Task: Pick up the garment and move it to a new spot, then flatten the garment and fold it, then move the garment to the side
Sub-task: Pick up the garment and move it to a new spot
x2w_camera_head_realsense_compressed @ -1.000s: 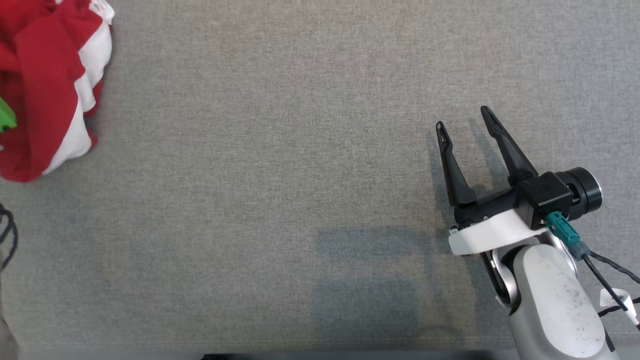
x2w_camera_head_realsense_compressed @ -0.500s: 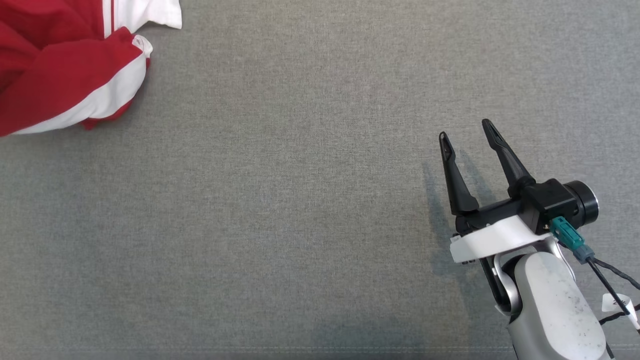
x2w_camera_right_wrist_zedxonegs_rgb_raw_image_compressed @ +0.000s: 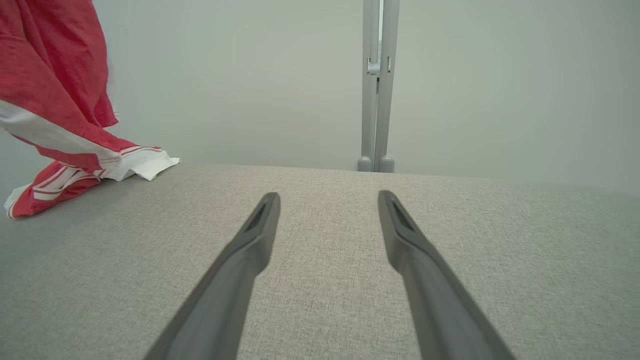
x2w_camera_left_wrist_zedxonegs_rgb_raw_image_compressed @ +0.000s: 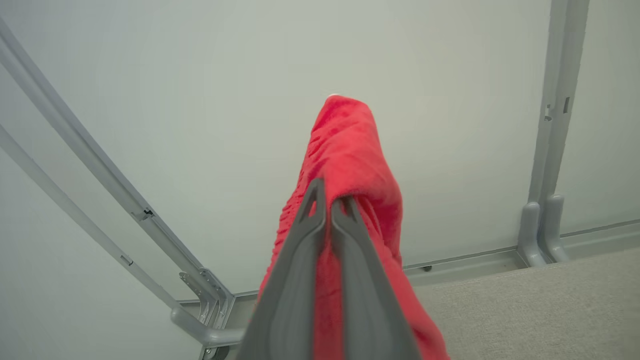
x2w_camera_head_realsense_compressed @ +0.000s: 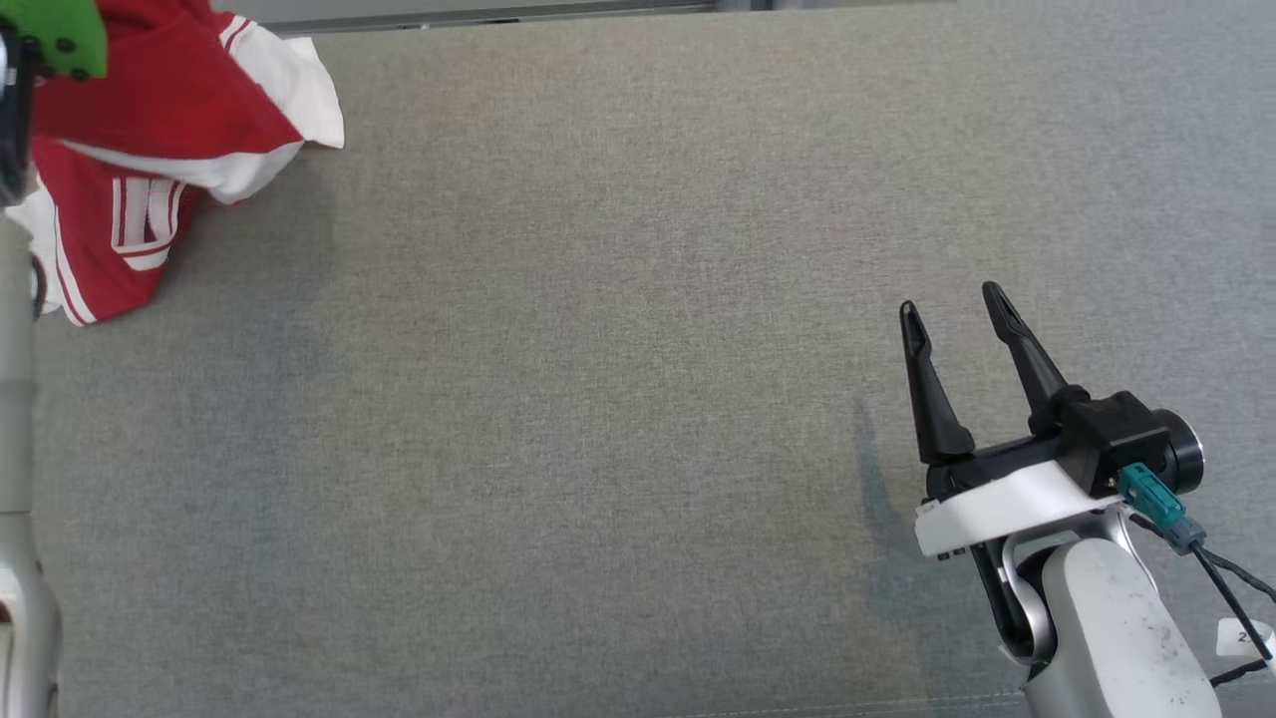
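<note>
A red garment with white stripes (x2w_camera_head_realsense_compressed: 150,130) hangs at the far left corner of the grey table, its lower end trailing on the cloth (x2w_camera_right_wrist_zedxonegs_rgb_raw_image_compressed: 65,180). In the left wrist view my left gripper (x2w_camera_left_wrist_zedxonegs_rgb_raw_image_compressed: 327,200) is shut on a fold of the red garment (x2w_camera_left_wrist_zedxonegs_rgb_raw_image_compressed: 350,150), which drapes over the fingertips. My left arm's pale forearm (x2w_camera_head_realsense_compressed: 15,419) runs up the left edge of the head view. My right gripper (x2w_camera_head_realsense_compressed: 957,304) stands open low over the table at the right, nothing between its fingers (x2w_camera_right_wrist_zedxonegs_rgb_raw_image_compressed: 260,235).
The grey fabric table (x2w_camera_head_realsense_compressed: 598,399) spreads across the view. Its far edge (x2w_camera_head_realsense_compressed: 498,15) meets a pale wall with grey metal posts (x2w_camera_right_wrist_zedxonegs_rgb_raw_image_compressed: 376,85). A slanted grey rail (x2w_camera_left_wrist_zedxonegs_rgb_raw_image_compressed: 100,165) stands behind the garment in the left wrist view.
The head camera has tilted so the table's far edge now shows. The garment has been lifted higher by my left gripper. My right gripper stays open but has risen a little.
</note>
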Controlling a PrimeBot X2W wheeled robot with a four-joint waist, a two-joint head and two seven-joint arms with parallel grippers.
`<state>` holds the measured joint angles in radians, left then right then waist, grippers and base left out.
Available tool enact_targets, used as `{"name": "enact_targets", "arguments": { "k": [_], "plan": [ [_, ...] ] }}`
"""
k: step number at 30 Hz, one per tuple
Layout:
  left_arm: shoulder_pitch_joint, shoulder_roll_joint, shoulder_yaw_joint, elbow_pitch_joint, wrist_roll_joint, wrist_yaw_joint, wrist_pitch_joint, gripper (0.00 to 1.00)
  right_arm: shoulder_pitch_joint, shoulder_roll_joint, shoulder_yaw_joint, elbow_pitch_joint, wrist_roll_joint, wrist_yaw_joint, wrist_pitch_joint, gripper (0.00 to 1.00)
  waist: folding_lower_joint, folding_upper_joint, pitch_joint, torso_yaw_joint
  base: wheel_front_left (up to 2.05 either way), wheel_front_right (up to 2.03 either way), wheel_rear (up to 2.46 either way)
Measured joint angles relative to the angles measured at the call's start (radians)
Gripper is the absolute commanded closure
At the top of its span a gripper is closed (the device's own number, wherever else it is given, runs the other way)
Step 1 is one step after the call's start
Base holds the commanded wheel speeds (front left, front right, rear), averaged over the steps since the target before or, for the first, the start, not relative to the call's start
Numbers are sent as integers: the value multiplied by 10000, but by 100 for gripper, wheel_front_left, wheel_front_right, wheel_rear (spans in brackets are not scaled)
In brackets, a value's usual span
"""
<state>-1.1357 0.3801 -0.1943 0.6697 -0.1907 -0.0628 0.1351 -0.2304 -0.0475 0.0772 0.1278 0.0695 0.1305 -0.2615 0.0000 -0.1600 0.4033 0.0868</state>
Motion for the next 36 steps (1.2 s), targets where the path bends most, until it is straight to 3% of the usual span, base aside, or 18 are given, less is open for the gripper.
{"name": "enact_targets", "arguments": {
  "k": [6,16,25,30,36],
  "plan": [
    [438,-848,-558,-1216,-23,-2,134,100,276,0,-40,27,211,0,0,0,0,-1,-473,-336,0,0,0],
    [2328,-2729,-2174,-3463,-44,130,203,100,631,-2,-458,102,270,0,0,0,0,0,-912,-738,0,0,0],
    [3225,-3252,-3243,-5166,-215,1156,541,100,629,0,-779,2,259,0,0,0,0,-1,-789,-946,0,0,0],
    [3663,-3287,-3359,-4627,-652,1831,742,100,559,4,-619,-56,251,0,0,0,0,0,-594,-1168,0,0,0],
    [3642,-3298,-3204,-2483,-1103,2104,267,100,290,0,-255,-75,276,0,0,0,0,0,-237,-1594,0,0,0]
  ]
}}
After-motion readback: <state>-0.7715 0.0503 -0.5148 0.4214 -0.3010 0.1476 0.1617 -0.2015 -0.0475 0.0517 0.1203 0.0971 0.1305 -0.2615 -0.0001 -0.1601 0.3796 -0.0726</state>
